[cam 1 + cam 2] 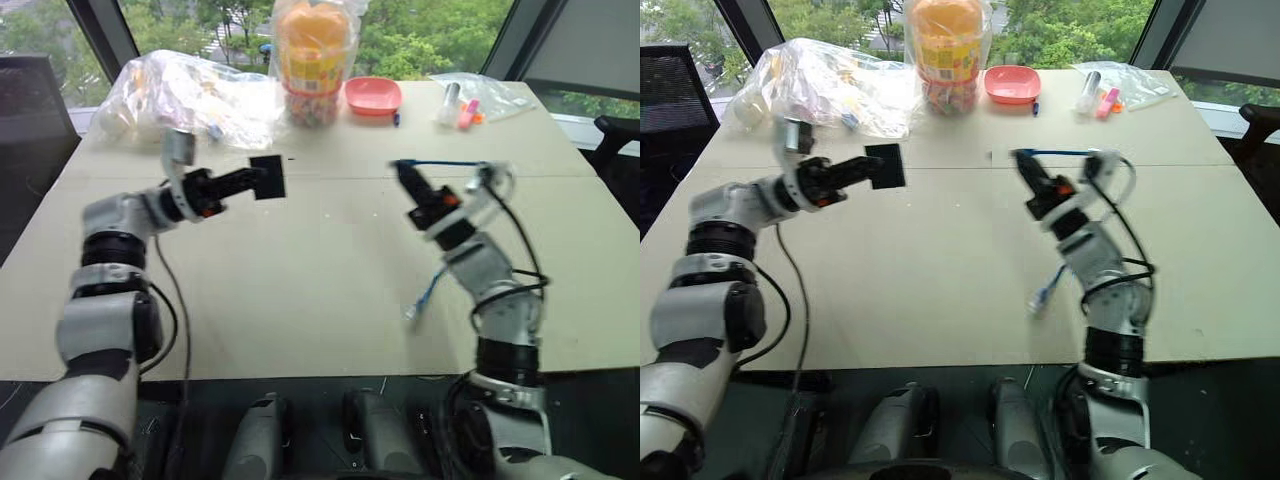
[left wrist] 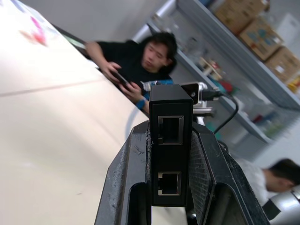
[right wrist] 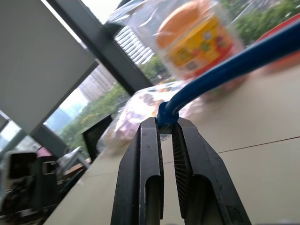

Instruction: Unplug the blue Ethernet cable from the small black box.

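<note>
Left wrist view is showing my left gripper clamping the small black box between its fingers, both ports facing outward and empty — so the plug is already out. At centre-right of the head views, my right gripper is pinching the blue Ethernet cable just behind its plug, the cord looping over my forearm — I am holding box and plug well apart.
</note>
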{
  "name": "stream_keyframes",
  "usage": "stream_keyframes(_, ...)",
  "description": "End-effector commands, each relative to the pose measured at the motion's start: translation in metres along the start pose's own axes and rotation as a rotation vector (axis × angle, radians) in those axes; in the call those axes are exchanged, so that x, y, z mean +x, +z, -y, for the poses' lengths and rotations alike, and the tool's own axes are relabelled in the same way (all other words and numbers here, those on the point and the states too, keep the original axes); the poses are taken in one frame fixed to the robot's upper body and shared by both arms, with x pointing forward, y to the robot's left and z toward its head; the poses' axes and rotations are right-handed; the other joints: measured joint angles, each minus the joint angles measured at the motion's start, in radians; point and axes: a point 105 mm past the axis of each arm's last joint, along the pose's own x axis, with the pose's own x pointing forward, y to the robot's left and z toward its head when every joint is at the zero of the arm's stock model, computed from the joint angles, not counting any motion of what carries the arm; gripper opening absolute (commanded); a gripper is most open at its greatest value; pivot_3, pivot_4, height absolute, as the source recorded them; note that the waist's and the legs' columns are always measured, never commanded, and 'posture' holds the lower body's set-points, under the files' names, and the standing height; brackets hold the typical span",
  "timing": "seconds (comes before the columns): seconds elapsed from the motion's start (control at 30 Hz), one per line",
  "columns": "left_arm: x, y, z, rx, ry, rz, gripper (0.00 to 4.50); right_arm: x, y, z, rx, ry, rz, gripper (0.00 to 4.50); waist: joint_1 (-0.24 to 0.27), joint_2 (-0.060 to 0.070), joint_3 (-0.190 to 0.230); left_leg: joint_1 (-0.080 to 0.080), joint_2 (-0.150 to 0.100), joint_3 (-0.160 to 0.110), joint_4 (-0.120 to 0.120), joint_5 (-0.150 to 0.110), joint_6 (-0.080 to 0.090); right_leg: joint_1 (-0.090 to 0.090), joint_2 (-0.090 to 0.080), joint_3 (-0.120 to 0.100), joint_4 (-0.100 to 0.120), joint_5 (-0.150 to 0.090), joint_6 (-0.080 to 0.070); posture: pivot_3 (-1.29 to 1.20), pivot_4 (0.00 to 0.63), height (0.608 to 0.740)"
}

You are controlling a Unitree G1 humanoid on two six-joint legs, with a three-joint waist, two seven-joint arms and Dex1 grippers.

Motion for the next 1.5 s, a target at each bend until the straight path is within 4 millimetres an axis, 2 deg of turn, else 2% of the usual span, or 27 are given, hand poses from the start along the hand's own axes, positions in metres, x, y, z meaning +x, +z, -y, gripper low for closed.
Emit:
stream_keyframes(0.03,0.019,-0.001,-0.006,0.093,0.035,0.006,0.47,0.021,0.012,-0.017,-0.065,0.082,-0.003,0.07,0.002,0.000,0.000,0.000,0.000,0.000,0.000,0.000,0.000,0.000,0.000,0.000,0.001,0.000,0.000,0.00,0.150,0.740)
stream_keyframes(0.13,0.032,-0.013,-0.022,0.240,0.150,-0.046,0.47,0.034,0.019,0.001,-0.195,0.021,-0.065,0.07,0.001,0.000,0.000,0.000,0.000,0.001,0.001,0.000,0.000,0.000,-0.001,0.000,0.002,0.000,0.000,0.00,0.150,0.740)
stream_keyframes(0.23,0.046,-0.014,-0.026,0.363,0.205,-0.026,0.47,0.046,0.029,0.035,-0.326,-0.113,-0.136,0.07,0.002,0.000,0.000,0.000,-0.001,0.003,0.002,0.000,0.001,0.000,-0.002,0.001,0.001,0.000,0.000,0.00,0.150,0.740)
stream_keyframes(0.37,0.070,-0.022,-0.012,0.485,0.160,-0.007,0.47,0.047,0.029,0.084,-0.419,-0.285,-0.265,0.07,0.001,0.000,0.000,0.000,0.000,0.004,0.000,0.000,0.001,-0.001,-0.002,0.002,0.000,0.000,0.000,0.00,0.150,0.740)
stream_keyframes(0.43,0.076,-0.024,-0.006,0.491,0.145,0.005,0.47,0.045,0.026,0.096,-0.420,-0.316,-0.296,0.07,0.001,0.000,0.000,0.000,-0.001,0.004,-0.001,0.000,0.001,-0.001,-0.002,0.002,-0.001,0.000,0.000,0.00,0.150,0.740)
stream_keyframes(0.57,0.099,-0.030,0.003,0.542,0.163,0.060,0.47,0.032,0.018,0.123,-0.376,-0.425,-0.327,1.65,0.000,0.000,0.000,-0.001,0.000,0.005,-0.002,0.000,0.001,-0.001,-0.002,0.002,-0.002,0.000,0.000,0.00,0.150,0.740)
stream_keyframes(0.73,0.114,-0.046,-0.005,0.653,0.227,0.014,0.47,0.030,0.010,0.121,-0.363,-0.392,-0.364,4.33,-0.002,0.000,0.000,0.000,0.000,0.006,-0.001,0.000,0.001,-0.001,-0.001,0.002,-0.003,0.001,0.001,0.00,0.150,0.740)
stream_keyframes(0.77,0.116,-0.051,-0.008,0.674,0.235,-0.006,0.47,0.028,-0.002,0.115,-0.328,-0.337,-0.432,4.47,-0.003,0.000,0.000,0.000,0.000,0.006,-0.001,0.000,0.001,0.000,-0.001,0.002,-0.003,0.001,0.001,0.00,0.150,0.740)
stream_keyframes(0.83,0.119,-0.059,-0.021,0.714,0.297,-0.028,0.47,0.019,-0.029,0.088,-0.343,-0.147,-0.582,4.47,0.000,0.001,-0.001,0.001,0.000,0.006,-0.001,0.000,0.001,0.000,-0.001,0.002,-0.003,0.001,0.002,0.00,0.150,0.740)
stream_keyframes(0.9,0.119,-0.066,-0.033,0.705,0.351,-0.016,0.47,0.009,-0.042,0.071,-0.352,-0.109,-0.601,4.47,0.002,0.001,-0.001,0.001,0.000,0.004,-0.001,0.000,0.002,0.001,-0.001,0.002,-0.003,0.001,0.002,0.00,0.150,0.740)
stream_keyframes(1.07,0.119,-0.087,-0.053,0.677,0.415,-0.034,0.47,-0.012,-0.047,0.049,-0.306,-0.106,-0.509,4.47,0.005,0.001,-0.001,-0.001,0.000,0.002,0.000,0.000,0.002,0.001,-0.002,0.001,-0.004,0.002,0.002,0.00,0.150,0.740)
stream_keyframes(1.23,0.125,-0.098,-0.060,0.673,0.430,-0.068,0.47,-0.018,-0.041,0.033,-0.270,-0.084,-0.421,4.47,0.004,0.001,-0.001,0.000,0.000,0.004,0.001,0.000,0.002,0.002,-0.001,0.000,-0.005,0.002,0.003,0.00,0.150,0.740)
stream_keyframes(1.27,0.126,-0.100,-0.060,0.681,0.423,-0.083,1.50,-0.018,-0.039,0.029,-0.269,-0.073,-0.406,4.50,0.003,0.001,-0.001,0.000,0.000,0.004,0.001,0.000,0.002,0.002,-0.001,0.000,-0.005,0.002,0.003,0.00,0.150,0.740)
stream_keyframes(1.5,0.120,-0.102,-0.060,0.666,0.399,-0.085,4.39,-0.023,-0.035,0.022,-0.270,-0.059,-0.376,4.50,0.004,0.001,-0.001,0.000,0.000,0.004,0.001,-0.001,0.002,0.002,-0.001,0.000,-0.005,0.002,0.003,0.00,0.150,0.740)
